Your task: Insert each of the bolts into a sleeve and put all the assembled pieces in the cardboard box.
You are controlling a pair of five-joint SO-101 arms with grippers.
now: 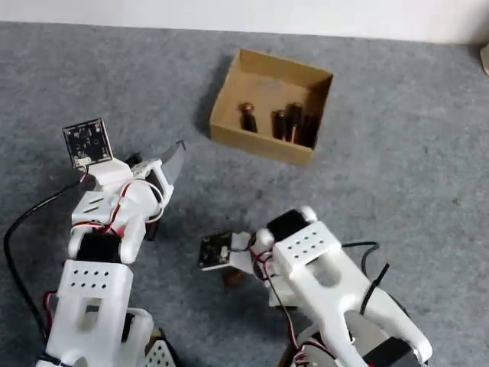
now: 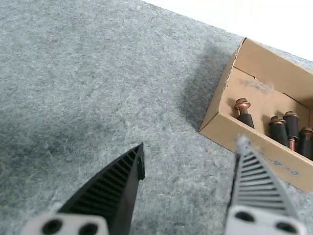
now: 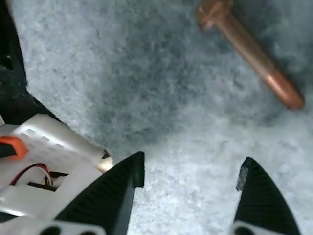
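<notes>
Grey felt surface (image 1: 412, 153) bears the cardboard box (image 1: 252, 144); left hand (image 2: 190, 144) and right hand (image 3: 193, 159) spread wide.

An open cardboard box (image 1: 260, 144) is being shown at the upper centre of the high view, with four sleeved bolts (image 1: 249, 117) being held inside. One bare copper bolt (image 3: 249, 51) is lying flat outside it.

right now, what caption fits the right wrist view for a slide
Open right gripper over the grey felt table, a bare copper-coloured metal bolt lying ahead of it.
</notes>
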